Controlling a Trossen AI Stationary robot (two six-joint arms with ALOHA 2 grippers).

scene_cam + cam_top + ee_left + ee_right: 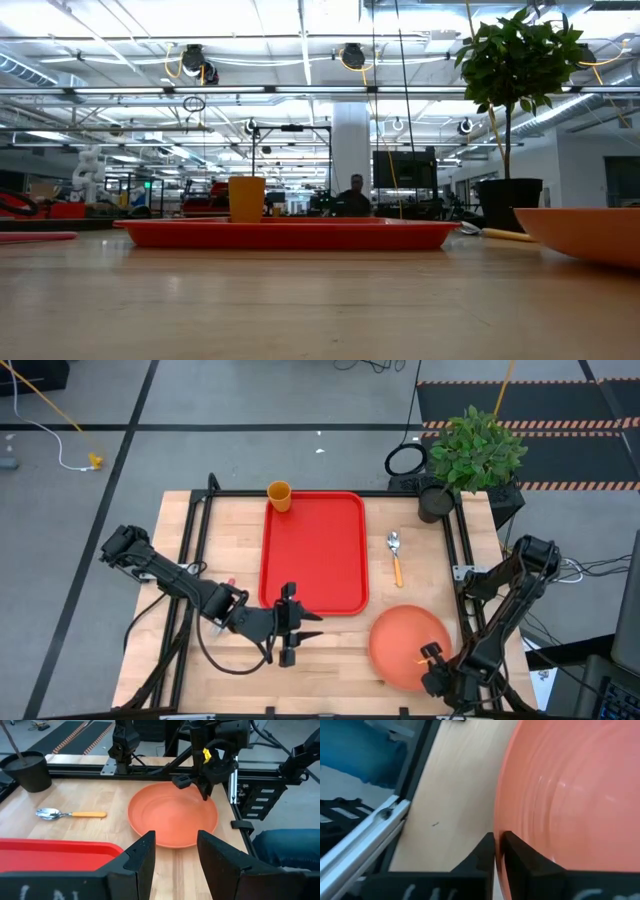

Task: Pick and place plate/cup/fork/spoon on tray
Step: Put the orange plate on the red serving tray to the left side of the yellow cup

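The red tray lies mid-table, and the orange-yellow cup stands upright in its far left corner. The spoon lies flat on the wood to the right of the tray. The salmon plate is near the table's front right. My right gripper is shut on the plate's near right rim. My left gripper is open and empty, just off the tray's near edge, pointing toward the plate. The fork is hidden, apart from perhaps a bit of pink beside my left arm. My right gripper pinches the plate's rim between its two fingers, one over the inside and one outside, at the plate's near right edge. The fingers come from above, slanting down. The plate is not lifted off the wood.
A black pot with a green plant stands at the far right corner, beyond the spoon. Black frame rails run along the table's sides. Bare wood lies between tray and plate. A person sits far off in the room.
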